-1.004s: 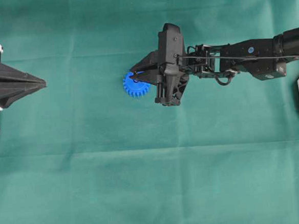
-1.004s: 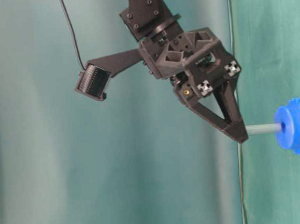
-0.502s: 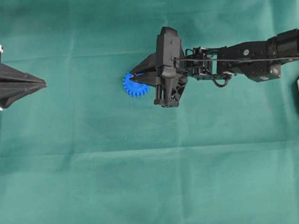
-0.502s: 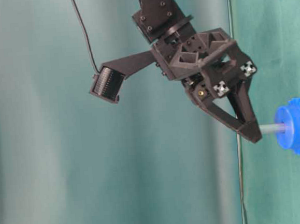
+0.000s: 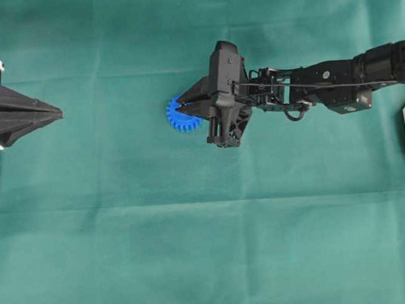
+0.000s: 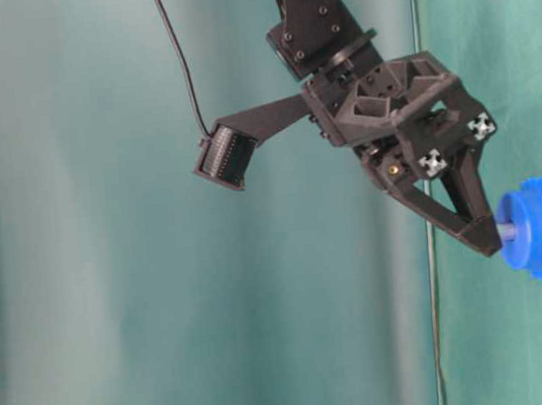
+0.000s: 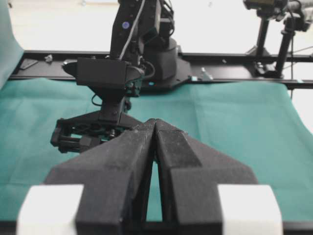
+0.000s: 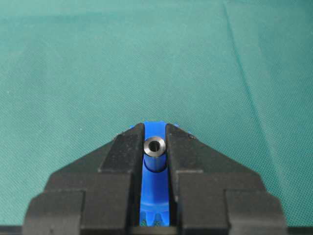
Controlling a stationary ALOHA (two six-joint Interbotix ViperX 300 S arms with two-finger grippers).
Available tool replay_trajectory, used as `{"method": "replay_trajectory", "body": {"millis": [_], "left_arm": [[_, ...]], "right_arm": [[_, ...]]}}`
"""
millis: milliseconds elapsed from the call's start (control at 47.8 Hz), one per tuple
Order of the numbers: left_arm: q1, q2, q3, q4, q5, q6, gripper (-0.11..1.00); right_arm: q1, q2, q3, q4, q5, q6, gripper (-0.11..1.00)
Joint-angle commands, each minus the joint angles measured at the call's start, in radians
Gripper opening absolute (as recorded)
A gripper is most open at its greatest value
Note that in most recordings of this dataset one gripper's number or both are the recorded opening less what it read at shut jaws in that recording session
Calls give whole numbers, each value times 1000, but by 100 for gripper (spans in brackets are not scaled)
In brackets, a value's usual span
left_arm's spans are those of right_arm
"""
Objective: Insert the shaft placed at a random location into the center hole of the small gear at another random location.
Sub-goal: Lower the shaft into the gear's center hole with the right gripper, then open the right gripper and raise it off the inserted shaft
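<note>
The blue small gear [image 5: 177, 121] lies flat on the green cloth. My right gripper [image 5: 181, 110] is right above it, shut on the shaft [image 8: 155, 145], whose shiny hollow end shows between the fingers [image 8: 128, 147]. In the table-level view only a short grey stub of the shaft [image 6: 505, 232] shows between the gripper tip [image 6: 485, 238] and the gear's hub [image 6: 522, 230]. The shaft is sunk into the hub, and the center hole is hidden by it. The gear shows blue under the jaws [image 8: 155, 196]. My left gripper [image 5: 58, 115] is shut and empty at the far left.
The green cloth [image 5: 209, 249] covers the whole table. The right arm [image 5: 323, 88] reaches in from the right edge. In the left wrist view the shut left gripper [image 7: 155, 125] points at the right arm [image 7: 105, 73] across the cloth.
My right gripper has moved towards the gear with the shaft in it. The visible length of shaft between gripper tip and hub has shrunk to a short stub. The left arm has not moved.
</note>
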Motion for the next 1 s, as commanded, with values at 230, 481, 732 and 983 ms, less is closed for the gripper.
{"method": "replay_trajectory", "body": {"millis": [230,481,732,983], "left_arm": [[-2,6,-20,3,-5,0,0],[-2,6,-20,3,-5,0,0],[-2,6,-20,2,-5,0,0],[-2,6,-20,3,-5,0,0]], "right_arm": [[2,0,-25,6,-25,-2,13],[2,9,-25,6,-29,-2,13],[2,11,-25,6,-34,-2,13],[2,11,-23,6,-31,-2,13]]}}
